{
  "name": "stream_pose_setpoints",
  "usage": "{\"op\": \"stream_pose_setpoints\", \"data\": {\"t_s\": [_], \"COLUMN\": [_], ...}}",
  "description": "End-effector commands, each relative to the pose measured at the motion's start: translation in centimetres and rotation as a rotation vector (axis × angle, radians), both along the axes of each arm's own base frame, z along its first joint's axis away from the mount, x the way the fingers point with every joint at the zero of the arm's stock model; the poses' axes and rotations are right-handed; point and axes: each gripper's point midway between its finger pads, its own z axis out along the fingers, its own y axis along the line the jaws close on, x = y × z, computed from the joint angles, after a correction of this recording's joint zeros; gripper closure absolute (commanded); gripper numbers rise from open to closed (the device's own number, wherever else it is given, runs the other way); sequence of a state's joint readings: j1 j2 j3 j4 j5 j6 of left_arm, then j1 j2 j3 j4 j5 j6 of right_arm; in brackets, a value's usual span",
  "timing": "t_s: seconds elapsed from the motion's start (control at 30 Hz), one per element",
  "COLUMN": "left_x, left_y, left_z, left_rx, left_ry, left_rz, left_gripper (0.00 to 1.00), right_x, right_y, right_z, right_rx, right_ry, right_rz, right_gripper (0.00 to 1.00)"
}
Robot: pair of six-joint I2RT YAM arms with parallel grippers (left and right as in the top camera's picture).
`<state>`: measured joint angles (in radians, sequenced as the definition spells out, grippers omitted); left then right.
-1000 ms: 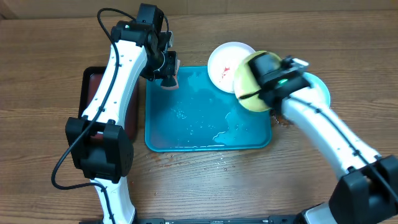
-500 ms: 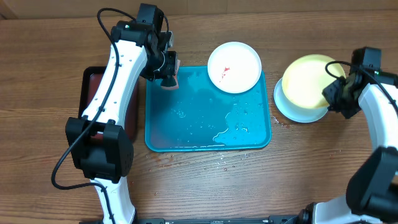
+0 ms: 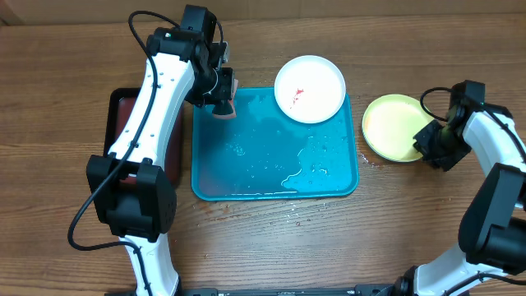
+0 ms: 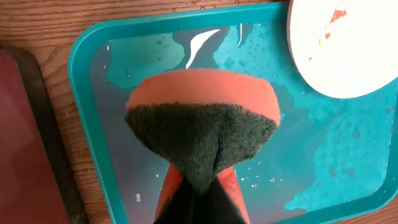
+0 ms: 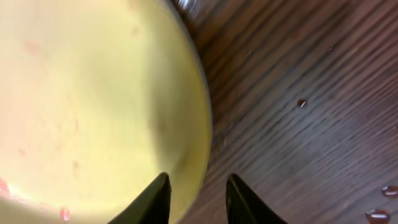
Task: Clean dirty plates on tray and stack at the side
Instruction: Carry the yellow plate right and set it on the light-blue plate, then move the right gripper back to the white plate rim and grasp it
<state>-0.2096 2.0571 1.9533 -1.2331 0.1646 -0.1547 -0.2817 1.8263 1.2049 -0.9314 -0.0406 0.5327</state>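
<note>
White plate [image 3: 309,89]: red smear inside, lying across the far right corner of the tray [image 3: 246,168]. Not cleaned yet. Yellow-green plate [image 3: 393,128]: off the tray, flat on a light-blue plate to its right, with a few faint pinkish flecks in the wrist view. From above, it hides the plate under it. Tray is wet and puddled.

Judged: two plates are stacked at the side; at least the white one is left to scrub and stack.

Right hand [image 3: 434,146]: at the yellow-green plate's right rim, fingers a little apart, rim in the gap; looks loose, not clamped. Left hand [image 3: 215,86]: closed on the sponge [image 4: 202,124], over the tray's far left corner, apart from the white plate.
</note>
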Motion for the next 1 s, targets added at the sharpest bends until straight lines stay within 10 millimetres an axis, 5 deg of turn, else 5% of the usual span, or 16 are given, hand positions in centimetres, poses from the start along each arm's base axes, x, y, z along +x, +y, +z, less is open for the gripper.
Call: {"op": "stream_pose_setpoints", "data": {"t_s": [0.0, 0.17, 0.3, 0.67, 0.97], "left_x": [-0.1, -0.1, -0.1, 0.2, 0.3], "left_y": [-0.4, -0.4, -0.4, -0.1, -0.1], "left_z": [0.6, 0.6, 0.6, 0.6, 0.6], "left_rx": [-0.010, -0.010, -0.009, 0.010, 0.009], "left_ry": [-0.012, -0.013, -0.013, -0.029, -0.031], "left_rz": [0.001, 0.001, 0.002, 0.007, 0.006], "left_gripper": [0.96, 0.96, 0.96, 0.96, 0.96], "right_x": [2.1, 5.6, 7.5, 10.6, 11.4], "right_y": [1.7, 5.1, 8.7, 15.3, 18.7], "right_z": [2.8, 7.5, 8.2, 3.4, -1.2], "right_rx": [0.098, 0.218, 0.250, 0.017, 0.117], "right_ry": [-0.083, -0.220, -0.298, -0.294, -0.265], "right_rz": [0.133, 0.248, 0.346, 0.360, 0.420], "right_gripper": [0.67, 0.67, 0.67, 0.67, 0.67]}}
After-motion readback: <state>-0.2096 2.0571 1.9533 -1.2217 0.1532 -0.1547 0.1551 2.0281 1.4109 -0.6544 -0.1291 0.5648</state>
